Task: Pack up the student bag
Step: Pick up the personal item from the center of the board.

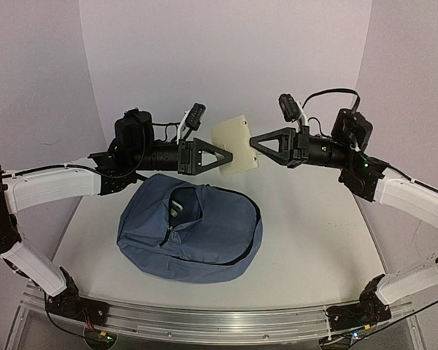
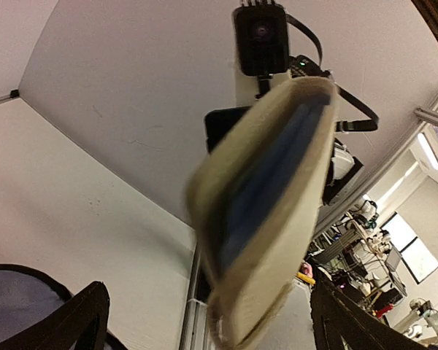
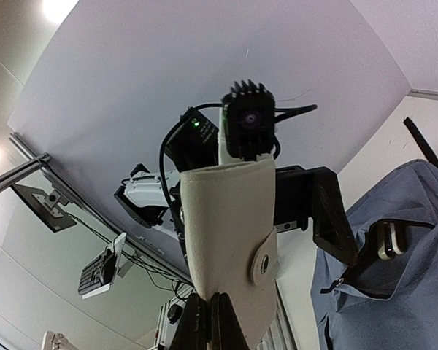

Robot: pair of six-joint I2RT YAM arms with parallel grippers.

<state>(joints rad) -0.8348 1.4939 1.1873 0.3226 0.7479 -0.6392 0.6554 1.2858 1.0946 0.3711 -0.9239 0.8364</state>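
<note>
While the large slate-blue fabric backpack (image 1: 193, 233) lies partly unzipped on the white table (image 1: 306, 240) beneath both arms, the right gripper (image 1: 251, 143) pinches a flat cream fabric pouch (image 1: 230, 135) with a round snap button in midair. The left gripper (image 1: 231, 156) stands spread either side of the pouch's other edge.

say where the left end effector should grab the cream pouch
Its free left edge, coming from the left: the cream pouch is thin and flat, the right end effector pinches the opposite edge, and the left end effector's open jaws straddle it.
</note>
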